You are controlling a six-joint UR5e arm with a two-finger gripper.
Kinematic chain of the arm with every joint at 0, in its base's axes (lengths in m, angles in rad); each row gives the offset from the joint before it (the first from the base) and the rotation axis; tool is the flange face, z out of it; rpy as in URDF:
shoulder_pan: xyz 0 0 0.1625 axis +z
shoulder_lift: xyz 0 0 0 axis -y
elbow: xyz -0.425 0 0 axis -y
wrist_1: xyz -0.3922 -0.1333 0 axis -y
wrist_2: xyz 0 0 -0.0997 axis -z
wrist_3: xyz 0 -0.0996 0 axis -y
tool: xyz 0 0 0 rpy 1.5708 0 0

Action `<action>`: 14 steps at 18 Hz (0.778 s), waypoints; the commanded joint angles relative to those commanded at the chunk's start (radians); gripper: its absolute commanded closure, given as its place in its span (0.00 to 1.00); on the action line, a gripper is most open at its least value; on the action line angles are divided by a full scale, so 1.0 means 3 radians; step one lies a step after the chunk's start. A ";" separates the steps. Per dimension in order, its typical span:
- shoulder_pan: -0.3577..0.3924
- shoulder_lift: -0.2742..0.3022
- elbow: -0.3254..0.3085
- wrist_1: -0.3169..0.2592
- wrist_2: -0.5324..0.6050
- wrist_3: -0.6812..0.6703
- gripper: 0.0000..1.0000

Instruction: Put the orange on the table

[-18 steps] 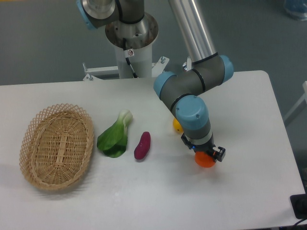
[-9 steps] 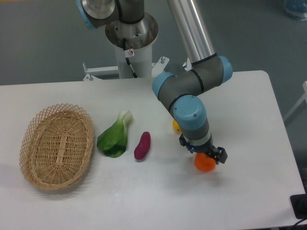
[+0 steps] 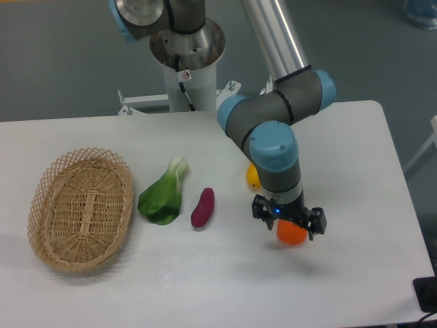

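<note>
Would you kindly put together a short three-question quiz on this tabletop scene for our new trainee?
1. True or false: the orange lies inside the wicker basket.
2. Which item lies nearest the basket? A) the purple vegetable B) the leafy green C) the yellow fruit
3. Fill in: the gripper sits directly above the ______.

Key:
1. False. The orange is at the right part of the table, under the gripper, far from the basket.
2. B. The leafy green lies just right of the basket.
3. Orange. Whether the fingers grip it or have let go cannot be told from this view.
</note>
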 joint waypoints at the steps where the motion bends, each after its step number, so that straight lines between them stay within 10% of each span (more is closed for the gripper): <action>1: 0.0000 0.0015 -0.0010 0.0000 -0.0051 0.0000 0.00; 14: 0.0153 0.0138 0.0046 -0.0240 -0.0180 0.0586 0.00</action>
